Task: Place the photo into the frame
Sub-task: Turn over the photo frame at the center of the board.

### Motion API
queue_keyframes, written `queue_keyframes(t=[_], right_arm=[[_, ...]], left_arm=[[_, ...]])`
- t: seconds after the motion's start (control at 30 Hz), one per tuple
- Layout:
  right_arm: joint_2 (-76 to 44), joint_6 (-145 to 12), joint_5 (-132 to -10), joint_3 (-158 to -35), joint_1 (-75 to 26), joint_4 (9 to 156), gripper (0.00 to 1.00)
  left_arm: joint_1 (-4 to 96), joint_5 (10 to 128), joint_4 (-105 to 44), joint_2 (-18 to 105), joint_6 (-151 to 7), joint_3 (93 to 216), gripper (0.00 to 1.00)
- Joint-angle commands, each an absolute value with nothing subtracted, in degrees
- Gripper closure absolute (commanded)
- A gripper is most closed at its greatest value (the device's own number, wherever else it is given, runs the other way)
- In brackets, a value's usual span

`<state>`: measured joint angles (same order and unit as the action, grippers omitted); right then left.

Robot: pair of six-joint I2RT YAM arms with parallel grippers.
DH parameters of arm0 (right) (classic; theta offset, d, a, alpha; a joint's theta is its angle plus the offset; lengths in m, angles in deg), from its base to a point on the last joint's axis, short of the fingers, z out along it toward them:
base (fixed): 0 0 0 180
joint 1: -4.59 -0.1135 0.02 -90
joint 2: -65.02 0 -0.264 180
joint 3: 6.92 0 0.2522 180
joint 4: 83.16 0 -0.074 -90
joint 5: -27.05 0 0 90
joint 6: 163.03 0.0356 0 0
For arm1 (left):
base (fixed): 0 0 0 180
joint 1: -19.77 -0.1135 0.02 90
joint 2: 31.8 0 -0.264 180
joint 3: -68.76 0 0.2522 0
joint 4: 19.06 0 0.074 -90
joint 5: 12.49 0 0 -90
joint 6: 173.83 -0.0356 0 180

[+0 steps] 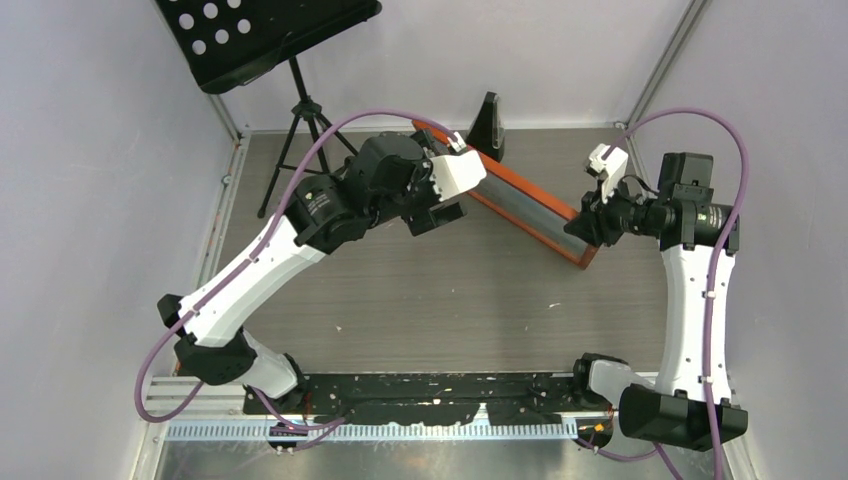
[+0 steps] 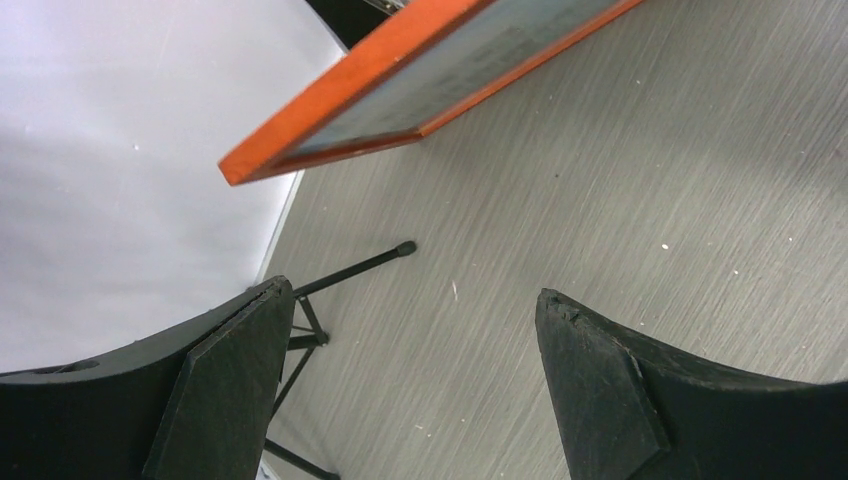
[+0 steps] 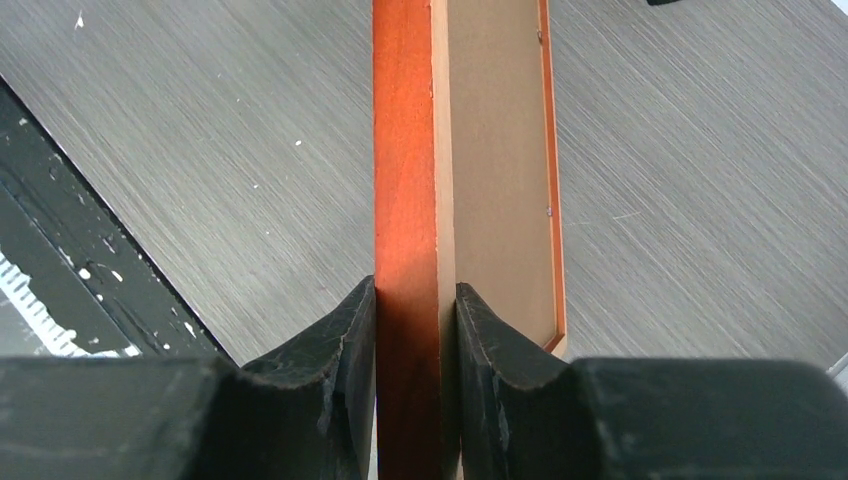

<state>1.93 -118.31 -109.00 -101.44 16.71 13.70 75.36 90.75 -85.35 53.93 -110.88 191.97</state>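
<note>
The copper-orange frame (image 1: 525, 205) stands on edge, tilted, running from the back centre toward the right. My right gripper (image 1: 588, 222) is shut on its near right end; in the right wrist view the fingers (image 3: 345, 340) clamp the orange edge (image 3: 405, 180), with the brown back panel (image 3: 497, 160) beside it. My left gripper (image 1: 440, 215) is open and empty, by the frame's far left end. In the left wrist view the frame corner (image 2: 330, 125) hangs above the open fingers (image 2: 590, 380). The photo is not visible as a print in any view.
A black music stand (image 1: 265, 35) on a tripod (image 1: 300, 115) stands at the back left. A small black stand (image 1: 487, 125) sits behind the frame at the back wall. Walls enclose the wood-grain table (image 1: 430, 300); a black rail (image 1: 430, 395) runs along the near edge.
</note>
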Motion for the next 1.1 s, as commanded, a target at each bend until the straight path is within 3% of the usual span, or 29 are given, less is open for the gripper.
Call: queue_keyframes(t=[0.0,0.57,1.07], right_arm=[[1.26,-112.03,-110.02,-105.62,16.76,13.36,0.95],[0.0,-107.43,-113.7,-110.22,14.55,7.78,0.95],[-4.74,-103.54,-100.15,-109.43,15.31,14.19,0.95]], left_arm=[[75.2,89.12,-82.82,53.31,-109.61,191.61,0.09],[75.22,87.89,-84.03,54.46,-108.94,191.43,0.09],[75.22,86.48,-84.28,54.06,-108.26,189.95,0.1]])
